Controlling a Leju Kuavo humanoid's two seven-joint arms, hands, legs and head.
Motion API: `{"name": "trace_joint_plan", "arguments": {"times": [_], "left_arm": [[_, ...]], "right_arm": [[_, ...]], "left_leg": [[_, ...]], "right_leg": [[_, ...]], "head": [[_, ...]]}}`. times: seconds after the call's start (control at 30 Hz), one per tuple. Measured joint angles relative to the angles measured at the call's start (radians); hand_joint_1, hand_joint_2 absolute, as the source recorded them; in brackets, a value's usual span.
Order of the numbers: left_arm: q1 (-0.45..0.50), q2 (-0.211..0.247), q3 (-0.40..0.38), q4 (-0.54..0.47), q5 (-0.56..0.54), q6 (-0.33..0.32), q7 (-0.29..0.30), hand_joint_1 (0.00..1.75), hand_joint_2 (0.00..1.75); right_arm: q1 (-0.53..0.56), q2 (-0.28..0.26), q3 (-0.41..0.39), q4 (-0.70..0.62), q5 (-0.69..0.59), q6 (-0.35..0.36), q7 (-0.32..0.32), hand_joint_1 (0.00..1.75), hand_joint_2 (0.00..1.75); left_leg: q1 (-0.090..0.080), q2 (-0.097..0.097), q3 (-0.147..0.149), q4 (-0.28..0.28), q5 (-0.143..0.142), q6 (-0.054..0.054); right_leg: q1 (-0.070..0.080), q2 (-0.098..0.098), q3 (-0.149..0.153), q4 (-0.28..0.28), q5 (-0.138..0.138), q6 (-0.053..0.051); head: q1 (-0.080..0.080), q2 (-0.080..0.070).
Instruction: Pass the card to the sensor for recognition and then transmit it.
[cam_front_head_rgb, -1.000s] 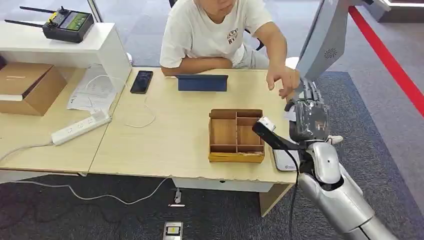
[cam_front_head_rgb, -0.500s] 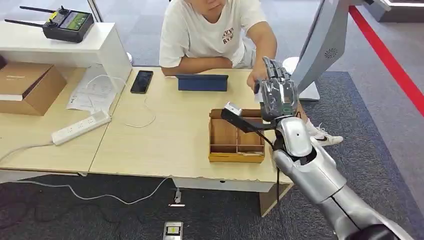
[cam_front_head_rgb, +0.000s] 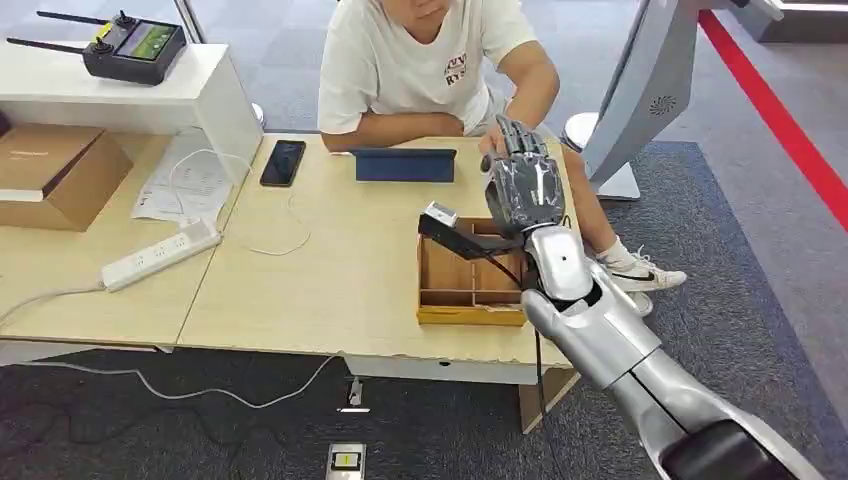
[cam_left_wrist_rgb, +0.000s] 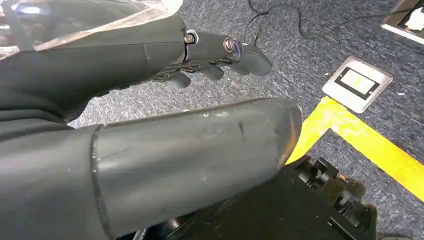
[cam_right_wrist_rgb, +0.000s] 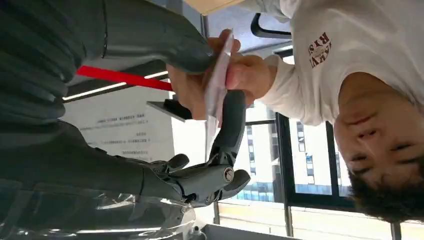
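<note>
**Right robot hand raised with the card at the person's hand**

Head view: the right robot hand (cam_front_head_rgb: 523, 185), dark grey with a silver forearm, is lifted above the far right part of the light wooden worktop (cam_front_head_rgb: 330, 270), its back toward the camera and its fingers pointing up toward the seated person in a white T-shirt (cam_front_head_rgb: 415, 60). The person's hand (cam_front_head_rgb: 497, 146) sits just at the robot's fingertips. Below the wrist lies an open wooden tray with compartments (cam_front_head_rgb: 470, 275). Farther off on the worktop stand a blue tablet case (cam_front_head_rgb: 404, 165), a black phone (cam_front_head_rgb: 284, 162) to its left, and a white power strip (cam_front_head_rgb: 160, 255) near the left side. A brown cardboard box (cam_front_head_rgb: 55, 170) rests at the far left, and a black remote controller with antennas (cam_front_head_rgb: 125, 45) sits on the white shelf (cam_front_head_rgb: 205, 85) behind it.

Left wrist view: the left robot hand (cam_left_wrist_rgb: 200, 55) hangs over grey carpet (cam_left_wrist_rgb: 300, 55) with a yellow floor stripe (cam_left_wrist_rgb: 370, 150); its fingers are open and hold nothing.

Right wrist view: the thin pale card (cam_right_wrist_rgb: 216, 90) stands edge-on, between the right robot hand's thick thumb and a darker finger (cam_right_wrist_rgb: 231, 125). The person's fingers hold the card from the other side.
</note>
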Motion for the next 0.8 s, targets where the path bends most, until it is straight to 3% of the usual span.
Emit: {"name": "trace_joint_plan", "arguments": {"times": [0.1,0.13,0.33,0.5,0.53,0.67,0.8], "left_arm": [[0.001,0.000,0.000,0.000,-0.002,0.000,-0.001,0.00,0.00],[0.001,0.000,0.000,0.000,-0.002,0.000,-0.001,0.00,0.00],[0.005,0.000,0.000,0.000,-0.006,0.003,-0.002,0.00,0.00],[0.015,0.000,0.002,0.000,0.000,0.019,-0.006,0.00,0.00],[0.017,0.000,0.002,0.000,0.002,0.021,-0.008,0.00,0.00],[0.022,0.002,0.005,0.000,0.003,0.021,-0.018,0.00,0.00],[0.027,0.003,0.011,0.001,0.015,0.021,-0.020,0.00,0.00]], "right_arm": [[-0.007,0.010,0.014,0.024,-0.003,-0.031,0.000,0.00,1.75],[-0.010,0.011,0.018,0.031,-0.006,-0.038,0.000,0.00,0.00],[-0.012,0.017,0.037,0.046,-0.053,-0.089,0.000,0.00,0.00],[-0.001,0.017,0.034,0.025,-0.263,-0.117,-0.065,0.00,0.00],[0.011,0.017,0.026,0.005,-0.377,-0.097,-0.094,0.00,1.75],[0.079,0.006,-0.013,-0.088,-0.836,0.035,-0.181,0.00,1.75],[0.150,-0.029,-0.035,-0.196,-1.024,0.088,-0.209,0.00,1.75]], "left_leg": [[0.000,0.000,0.000,0.000,0.000,0.000],[0.000,0.000,0.000,0.000,0.000,0.000],[0.000,0.000,0.000,0.000,0.000,0.000],[0.000,0.000,0.001,0.000,0.000,0.000],[0.000,0.000,0.001,0.000,0.000,0.000],[0.000,0.000,0.001,0.000,0.000,0.000],[0.000,0.000,0.001,0.000,0.000,0.000]], "right_leg": [[0.000,0.000,0.000,0.000,0.000,0.000],[0.000,0.000,0.000,0.000,0.000,0.000],[0.000,0.000,0.000,0.000,0.000,0.000],[0.000,0.000,0.000,0.000,0.000,0.000],[0.000,0.000,0.000,0.000,0.000,0.000],[0.000,0.000,0.000,0.000,0.000,0.000],[0.000,0.000,0.001,0.000,0.000,0.000]], "head": [[0.000,0.000],[0.000,0.000],[0.000,0.000],[0.000,0.000],[0.000,0.000],[0.000,0.000],[0.001,0.000]]}}
